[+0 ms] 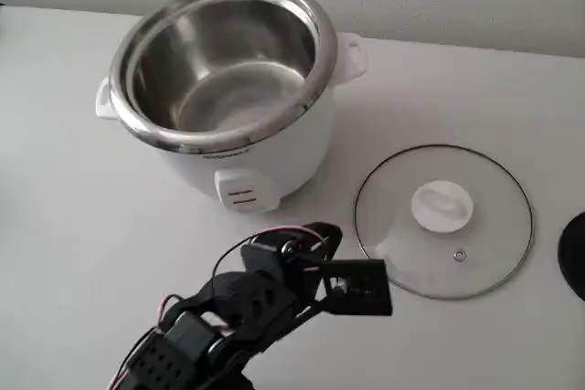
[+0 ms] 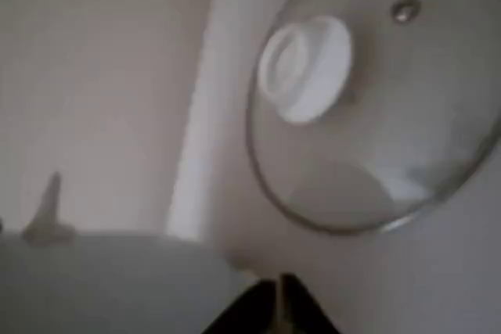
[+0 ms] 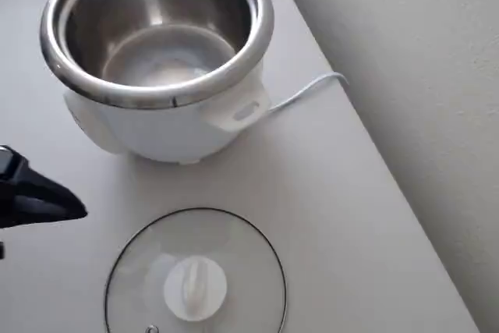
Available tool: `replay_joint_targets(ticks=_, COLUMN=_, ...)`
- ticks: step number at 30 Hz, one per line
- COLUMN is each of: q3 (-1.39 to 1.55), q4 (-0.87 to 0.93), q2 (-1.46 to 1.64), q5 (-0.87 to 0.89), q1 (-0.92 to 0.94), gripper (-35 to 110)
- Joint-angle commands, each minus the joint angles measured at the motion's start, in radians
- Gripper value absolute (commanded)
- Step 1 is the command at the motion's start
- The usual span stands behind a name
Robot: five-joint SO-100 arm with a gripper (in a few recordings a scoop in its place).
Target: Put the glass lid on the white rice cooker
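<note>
Glass lid [image 1: 444, 222] lies flat on the white surface [image 1: 73, 226], knob up, to the right of the white rice cooker [image 1: 228, 89] in the overhead view and just apart from it; its white centre knob [image 1: 442, 205] sits near the middle, the small steam hole [image 1: 459, 256] nearer the front edge. In the fixed view the lid [image 3: 195, 271] lies below the cooker [image 3: 160, 52]; in the wrist view the lid [image 2: 376, 99] fills the upper right, blurred. The cooker stands uncovered, its steel inner pot [image 1: 219, 70] bare, switch panel [image 1: 245, 193] facing the camera, a white cord [image 3: 304, 93] trailing from its side toward the surface's edge. The black claw [image 1: 352, 288] hovers above the surface just left of the lid's rim, touching nothing and holding nothing; its jaws are shut. A dark round thing [image 1: 574, 255] shows at the right edge.
</note>
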Motion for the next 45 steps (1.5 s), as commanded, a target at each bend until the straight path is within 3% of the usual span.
replay_joint_targets(ticks=1, q3=-0.253, q4=-0.238, q2=-0.529, q5=0.092, q1=0.052, gripper=0)
replay_joint_targets(ticks=4, q3=-0.276, q4=-0.419, q2=-0.699, q5=0.107, q1=0.069, gripper=8)
replay_joint_targets(ticks=15, q3=-0.58, q4=-0.588, q2=-1.146, q5=0.109, q1=0.098, gripper=20)
replay_joint_targets(ticks=28, q3=-0.787, q4=-0.621, q2=-1.355, q5=0.103, q1=0.132, gripper=20)
replay_joint_targets(ticks=39, q3=-0.902, q4=-0.649, q2=-1.474, q5=0.098, q1=0.152, gripper=19)
replay_joint_targets(ticks=45, q3=-0.931, q4=-0.661, q2=-1.505, q5=0.098, q1=0.152, gripper=0)
